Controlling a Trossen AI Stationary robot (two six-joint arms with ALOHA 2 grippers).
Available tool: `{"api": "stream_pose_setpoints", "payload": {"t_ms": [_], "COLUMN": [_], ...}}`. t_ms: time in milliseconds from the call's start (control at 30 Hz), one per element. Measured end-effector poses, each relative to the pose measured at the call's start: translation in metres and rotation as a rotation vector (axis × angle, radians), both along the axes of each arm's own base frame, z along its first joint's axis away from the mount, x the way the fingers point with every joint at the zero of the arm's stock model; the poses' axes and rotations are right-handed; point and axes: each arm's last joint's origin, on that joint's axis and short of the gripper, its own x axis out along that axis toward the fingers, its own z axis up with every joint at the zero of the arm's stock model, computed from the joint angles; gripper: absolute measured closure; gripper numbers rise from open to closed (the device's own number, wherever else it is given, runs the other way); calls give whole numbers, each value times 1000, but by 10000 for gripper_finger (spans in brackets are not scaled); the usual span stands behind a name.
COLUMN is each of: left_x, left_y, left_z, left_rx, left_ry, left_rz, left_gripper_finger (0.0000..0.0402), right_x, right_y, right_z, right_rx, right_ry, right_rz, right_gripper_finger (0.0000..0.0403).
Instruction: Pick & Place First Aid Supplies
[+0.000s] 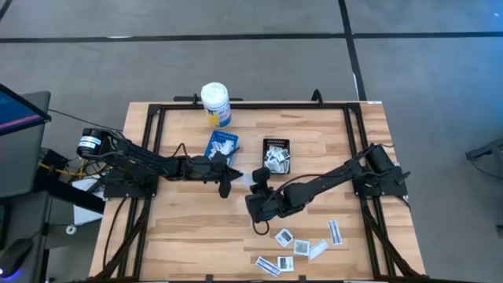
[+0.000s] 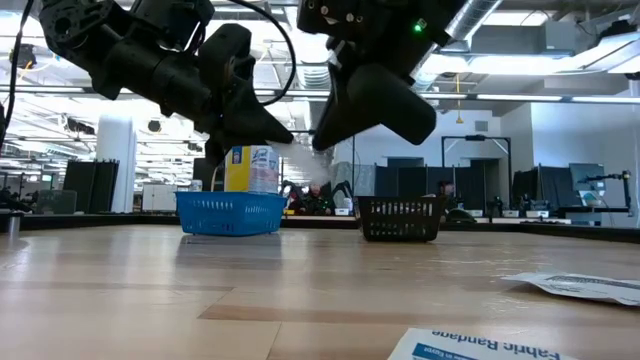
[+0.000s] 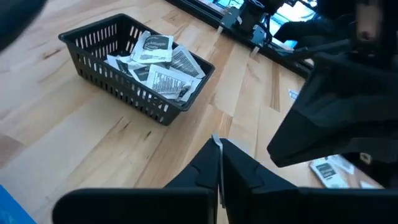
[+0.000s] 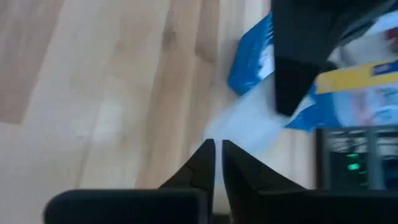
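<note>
Where the left gripper (image 3: 219, 148) hangs above the table (image 1: 189, 228), between the blue tray (image 2: 230, 213) and the black tray (image 3: 118, 87), its fingers are pressed together on a thin white packet (image 2: 300, 155), seen edge-on as a pale sliver between them. The right gripper (image 4: 216, 148) sits just beside it, tip nearly to tip. Its fingers are drawn almost together, and nothing I can make out lies between them. The held packet sticks out into the small space between the two tips.

Further out, the black tray already holds a heap of packets. More loose packets (image 1: 302, 246) lie close together on the table near the right arm's side, so I judge the sorting to be unfinished. A bottle (image 1: 214, 101) stands behind the blue tray.

The risks, as I judge them:
- The two grippers are so close that a small drift could knock them together and jar the packet loose.
- The grip is only on the edge of a limp paper, which could slip or fold.
- A release here would drop it on bare wood between the trays.

Several things are unclear:
- whether the right gripper touches the packet;
- the packet's print and shape, which are blurred;
- the blue tray's contents, which are partly covered by the left arm from above.
</note>
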Motion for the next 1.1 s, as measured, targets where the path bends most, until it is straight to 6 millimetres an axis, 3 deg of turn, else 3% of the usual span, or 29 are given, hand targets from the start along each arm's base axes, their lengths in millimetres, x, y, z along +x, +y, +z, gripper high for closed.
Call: {"api": "stream_pose_setpoints", "payload": {"t_ms": [267, 467, 600, 867, 1100], "left_x": [0, -3, -17, -65, -71], "left_y": [1, 11, 22, 46, 55], "left_z": [0, -1, 8, 24, 18], "left_rx": [24, 102, 117, 229, 204], "left_ry": [4, 52, 113, 284, 330], "left_rz": [17, 79, 149, 441, 420], "left_gripper_finger": [396, 395, 396, 395, 389], "right_x": [2, 3, 2, -2, -6], "right_y": [-9, -11, -6, 5, 4], "right_z": [-2, -3, -4, -7, -14], "right_rx": [130, 170, 246, 345, 425], "right_ry": [-9, 4, 37, 41, 19], "right_rz": [-67, -55, -5, -1, -108], "right_gripper_finger": [322, 306, 305, 305, 305]}}
